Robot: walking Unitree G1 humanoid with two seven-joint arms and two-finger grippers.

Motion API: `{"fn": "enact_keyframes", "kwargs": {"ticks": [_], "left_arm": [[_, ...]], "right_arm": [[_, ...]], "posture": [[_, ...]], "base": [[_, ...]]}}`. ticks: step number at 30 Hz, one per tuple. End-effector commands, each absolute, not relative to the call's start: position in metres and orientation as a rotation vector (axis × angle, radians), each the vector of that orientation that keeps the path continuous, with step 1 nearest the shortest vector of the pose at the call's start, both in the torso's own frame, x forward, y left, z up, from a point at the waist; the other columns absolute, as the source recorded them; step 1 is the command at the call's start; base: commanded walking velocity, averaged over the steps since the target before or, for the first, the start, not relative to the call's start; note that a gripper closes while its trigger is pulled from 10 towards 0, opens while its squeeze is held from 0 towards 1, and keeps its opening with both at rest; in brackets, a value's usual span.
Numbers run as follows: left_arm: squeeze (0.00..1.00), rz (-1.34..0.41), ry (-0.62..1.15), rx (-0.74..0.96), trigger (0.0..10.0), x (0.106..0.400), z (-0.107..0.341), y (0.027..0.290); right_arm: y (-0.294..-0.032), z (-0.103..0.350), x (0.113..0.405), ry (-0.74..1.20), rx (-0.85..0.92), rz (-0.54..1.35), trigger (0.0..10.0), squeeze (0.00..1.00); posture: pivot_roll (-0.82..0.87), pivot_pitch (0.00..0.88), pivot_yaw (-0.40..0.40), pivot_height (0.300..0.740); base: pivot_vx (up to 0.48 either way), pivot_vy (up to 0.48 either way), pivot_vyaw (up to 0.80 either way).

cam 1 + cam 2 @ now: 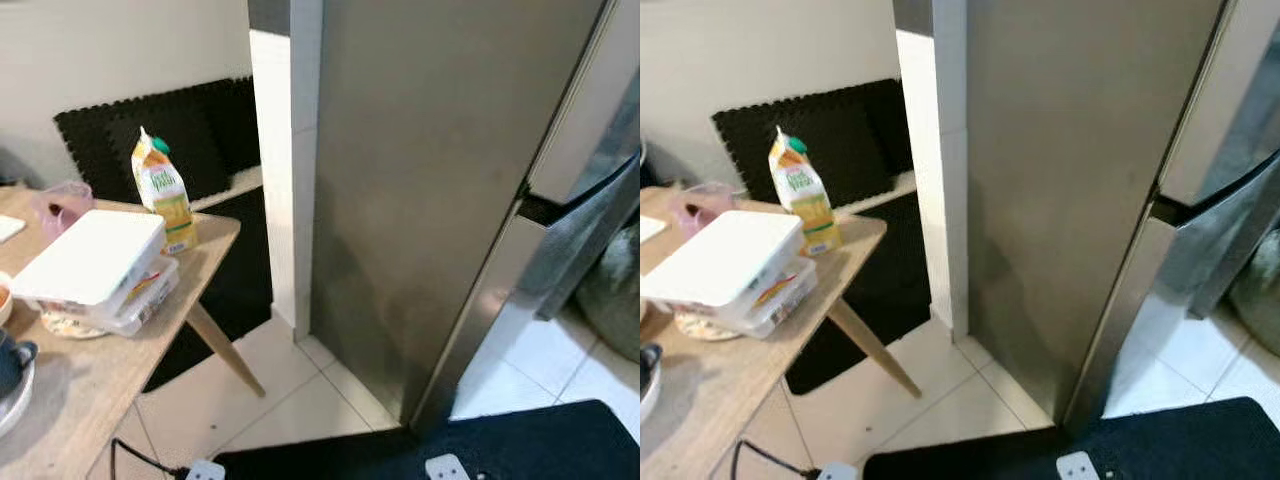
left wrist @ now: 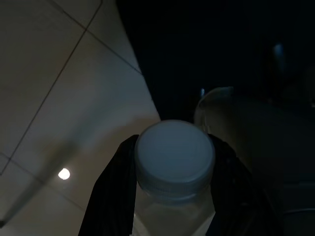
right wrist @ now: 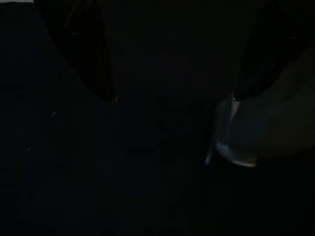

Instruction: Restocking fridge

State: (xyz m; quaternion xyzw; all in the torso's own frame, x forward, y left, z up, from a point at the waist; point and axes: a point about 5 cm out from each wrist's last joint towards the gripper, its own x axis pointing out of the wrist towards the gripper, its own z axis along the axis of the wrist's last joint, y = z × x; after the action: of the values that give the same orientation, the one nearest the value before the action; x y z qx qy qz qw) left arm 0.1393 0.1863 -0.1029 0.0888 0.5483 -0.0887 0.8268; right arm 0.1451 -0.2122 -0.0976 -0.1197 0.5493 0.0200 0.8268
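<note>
**Bottle in the left gripper beside the closed fridge**

While the head camera looks down, a light wooden table (image 1: 95, 385) with splayed legs fills the 8 o'clock corner. On it, from left to right, are a translucent pink plastic cup (image 1: 62, 205), a stack of clear plastic food boxes with a flat white lid (image 1: 100, 268), and an upright yellow-and-green juice carton with a green cap (image 1: 162, 192) near the table's far corner. Behind the table, at 10 o'clock, black foam mats (image 1: 185, 135) lean on the pale wall. At 12 o'clock a white tiled pillar (image 1: 285, 170) stands just beside the tall stainless-steel fridge (image 1: 430, 190), whose doors are closed; its side panel runs from 12 to 5 o'clock. Pale floor tiles (image 1: 290, 400) lie at 6 o'clock.

In the left wrist view, the left gripper (image 2: 174, 196) has its black fingers (image 2: 110, 196) clamped on either side of a clear plastic bottle with a white screw cap (image 2: 174, 157), above tiled floor.

In the dark right wrist view, the right gripper (image 3: 172, 93) hangs with its fingers spread apart, holding nothing.
</note>
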Motion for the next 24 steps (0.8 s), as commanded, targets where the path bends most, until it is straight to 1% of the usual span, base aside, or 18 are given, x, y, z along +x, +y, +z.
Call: {"fn": "enact_keyframes", "kwargs": {"ticks": [1, 5, 13, 19, 24], "left_arm": [[0.00, -0.186, 1.163, 0.203, 10.0, 0.1397, -0.1024, 0.1892], [0.00, -0.192, 1.159, 0.184, 10.0, 0.1403, -0.1023, 0.1873], [0.00, -0.194, 1.157, 0.185, 10.0, 0.1410, -0.1021, 0.1864], [0.00, -0.160, 1.135, 0.193, 10.0, 0.1450, -0.1006, 0.1877], [0.00, -0.131, 1.122, 0.164, 10.0, 0.1480, -0.0995, 0.1879]], "right_arm": [[-0.2081, -0.1008, 0.1387, 1.189, -0.237, 0.044, 10.0, 0.00], [-0.2085, -0.1009, 0.1381, 1.191, -0.239, 0.044, 10.0, 0.00], [-0.2091, -0.1010, 0.1376, 1.192, -0.241, 0.044, 10.0, 0.00], [-0.2097, -0.1006, 0.1382, 1.191, -0.241, 0.042, 10.0, 0.00], [-0.2104, -0.1004, 0.1385, 1.192, -0.242, 0.041, 10.0, 0.00]], "posture": [[-0.04, 0.002, 0.006, 0.740], [-0.04, 0.002, 0.006, 0.740], [-0.04, 0.002, 0.007, 0.740], [-0.04, 0.000, 0.006, 0.740], [-0.04, 0.000, 0.006, 0.740]], "base": [[0.000, 0.000, 0.00], [0.000, -0.075, 0.00], [0.000, -0.459, 0.00], [0.000, 0.000, 0.00], [0.000, 0.000, 0.00]]}}
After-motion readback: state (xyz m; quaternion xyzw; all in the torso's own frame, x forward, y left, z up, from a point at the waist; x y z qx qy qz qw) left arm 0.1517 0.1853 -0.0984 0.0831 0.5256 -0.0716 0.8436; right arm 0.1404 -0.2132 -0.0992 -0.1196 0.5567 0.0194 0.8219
